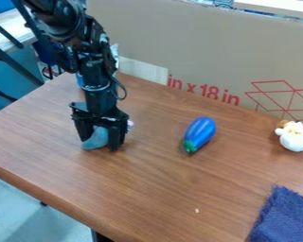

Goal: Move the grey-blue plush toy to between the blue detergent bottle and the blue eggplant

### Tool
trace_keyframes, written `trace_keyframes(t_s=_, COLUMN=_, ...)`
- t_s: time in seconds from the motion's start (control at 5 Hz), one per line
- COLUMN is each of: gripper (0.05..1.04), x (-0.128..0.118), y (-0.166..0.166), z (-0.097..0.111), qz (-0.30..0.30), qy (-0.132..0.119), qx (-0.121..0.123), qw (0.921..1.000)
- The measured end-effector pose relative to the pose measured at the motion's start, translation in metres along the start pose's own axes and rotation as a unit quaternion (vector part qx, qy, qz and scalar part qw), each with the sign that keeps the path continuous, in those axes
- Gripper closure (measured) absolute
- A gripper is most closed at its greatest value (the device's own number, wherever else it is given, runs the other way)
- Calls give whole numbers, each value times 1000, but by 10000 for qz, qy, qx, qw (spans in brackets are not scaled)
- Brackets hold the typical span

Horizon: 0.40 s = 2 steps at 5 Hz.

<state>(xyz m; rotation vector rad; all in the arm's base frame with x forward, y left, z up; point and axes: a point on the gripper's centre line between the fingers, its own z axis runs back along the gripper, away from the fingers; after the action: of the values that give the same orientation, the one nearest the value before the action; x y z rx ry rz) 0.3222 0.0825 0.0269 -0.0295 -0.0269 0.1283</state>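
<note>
Bright, even lt w/ soft shadows

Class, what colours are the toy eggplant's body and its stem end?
Blue body, green stem end, in the camera view.

Your gripper (102,137) hangs at a teal object (97,139) on the table (147,189); a blue toy eggplant (200,131) lies farther right.

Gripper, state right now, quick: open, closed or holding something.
Gripper: down at the grayish-blue thing; whether it is open or closed on it cannot be told.
</note>
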Motion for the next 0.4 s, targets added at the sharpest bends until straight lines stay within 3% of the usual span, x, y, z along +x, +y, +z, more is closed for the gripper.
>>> trace_keyframes(t_s=0.2, gripper=323, x=0, y=-4, z=1, qz=-22, qy=-56, qx=-22, qw=10000)
trace_keyframes(t_s=0.4, gripper=406, x=-1, y=-8, z=17, qz=10, qy=-253, qx=-84, qw=9996)
